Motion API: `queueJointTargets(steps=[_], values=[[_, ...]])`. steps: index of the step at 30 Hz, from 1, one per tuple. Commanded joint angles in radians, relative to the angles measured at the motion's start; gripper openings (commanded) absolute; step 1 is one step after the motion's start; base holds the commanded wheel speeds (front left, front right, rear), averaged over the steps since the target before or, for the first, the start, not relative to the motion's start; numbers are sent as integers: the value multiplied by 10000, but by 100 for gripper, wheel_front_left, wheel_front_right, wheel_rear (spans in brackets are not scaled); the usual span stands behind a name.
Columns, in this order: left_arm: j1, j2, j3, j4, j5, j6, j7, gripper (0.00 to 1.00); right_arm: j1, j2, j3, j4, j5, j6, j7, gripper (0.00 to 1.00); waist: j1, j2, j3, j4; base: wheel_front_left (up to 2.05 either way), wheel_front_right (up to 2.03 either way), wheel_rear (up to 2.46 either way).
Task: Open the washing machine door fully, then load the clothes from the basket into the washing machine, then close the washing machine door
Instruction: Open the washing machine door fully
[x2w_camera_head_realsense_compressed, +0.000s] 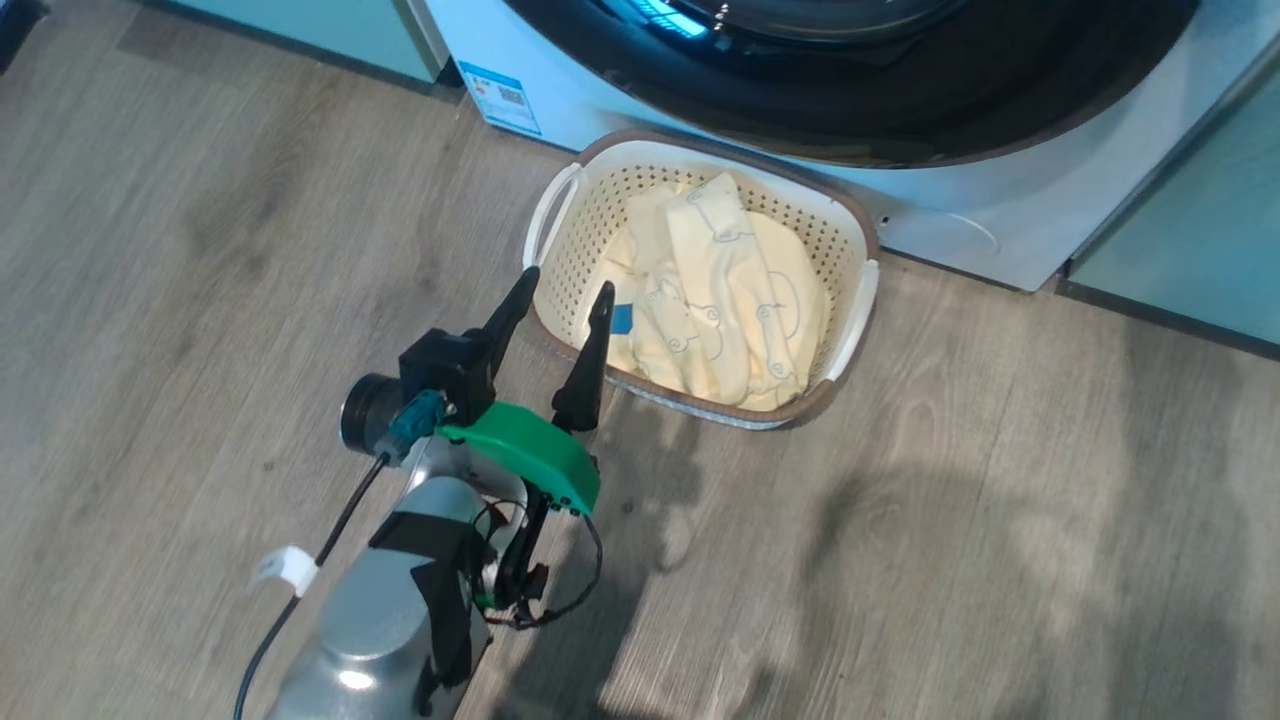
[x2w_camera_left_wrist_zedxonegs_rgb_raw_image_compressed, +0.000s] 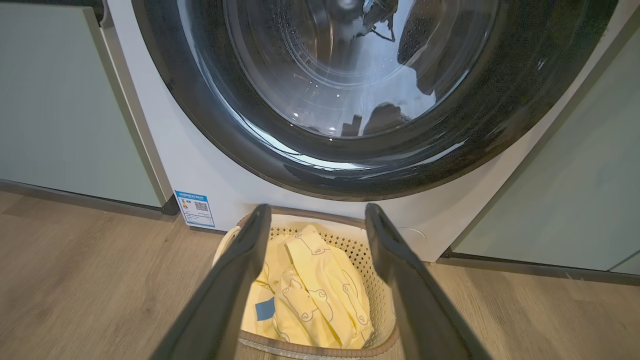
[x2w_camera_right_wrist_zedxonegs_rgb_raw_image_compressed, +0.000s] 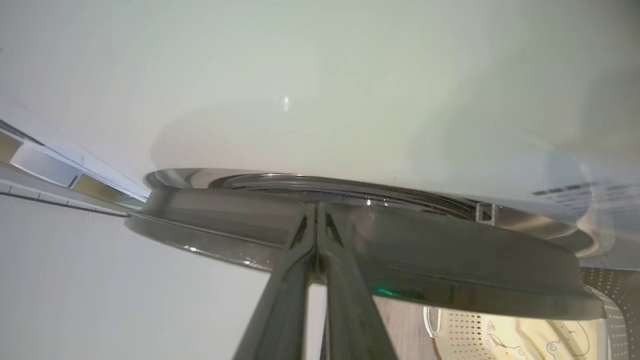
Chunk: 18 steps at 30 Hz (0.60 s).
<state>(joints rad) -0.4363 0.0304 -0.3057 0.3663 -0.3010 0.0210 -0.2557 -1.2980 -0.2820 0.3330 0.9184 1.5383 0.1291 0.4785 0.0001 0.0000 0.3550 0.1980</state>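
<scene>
Looks like door-opening step: right gripper (x2w_camera_right_wrist_zedxonegs_rgb_raw_image_compressed: 316, 212) pinched together at washing machine door (x2w_camera_right_wrist_zedxonegs_rgb_raw_image_compressed: 425, 267) rim; left gripper (x2w_camera_head_realsense_compressed: 567, 282) splayed over basket (x2w_camera_head_realsense_compressed: 800, 208) edge. Next: swing door wide.

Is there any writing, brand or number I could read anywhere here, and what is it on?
Nothing reads clearly.
Blue sticker on the washing machine: QR code and print, too small.
Dark print lines on a pale surface, right wrist view: blurred.
Clothes: cartoon outlines, no words.

legible text: none | blue sticker (x2w_camera_left_wrist_zedxonegs_rgb_raw_image_compressed: 195, 208) on washing machine (x2w_camera_left_wrist_zedxonegs_rgb_raw_image_compressed: 195, 165): unreadable
</scene>
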Motion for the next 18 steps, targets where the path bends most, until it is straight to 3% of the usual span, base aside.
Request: queueJointTargets(steps=[1,18], values=[[-299,198,235,-367,-77,68,-61,100,-494,182,-17,-176,25,16,67,0,-1,0,73,75,0,0,0],[-532,198,136,-451,-239,179,-61,100,-1086,618,127,706,-31,16,129,0,-1,0,326,254,0,0,0]])
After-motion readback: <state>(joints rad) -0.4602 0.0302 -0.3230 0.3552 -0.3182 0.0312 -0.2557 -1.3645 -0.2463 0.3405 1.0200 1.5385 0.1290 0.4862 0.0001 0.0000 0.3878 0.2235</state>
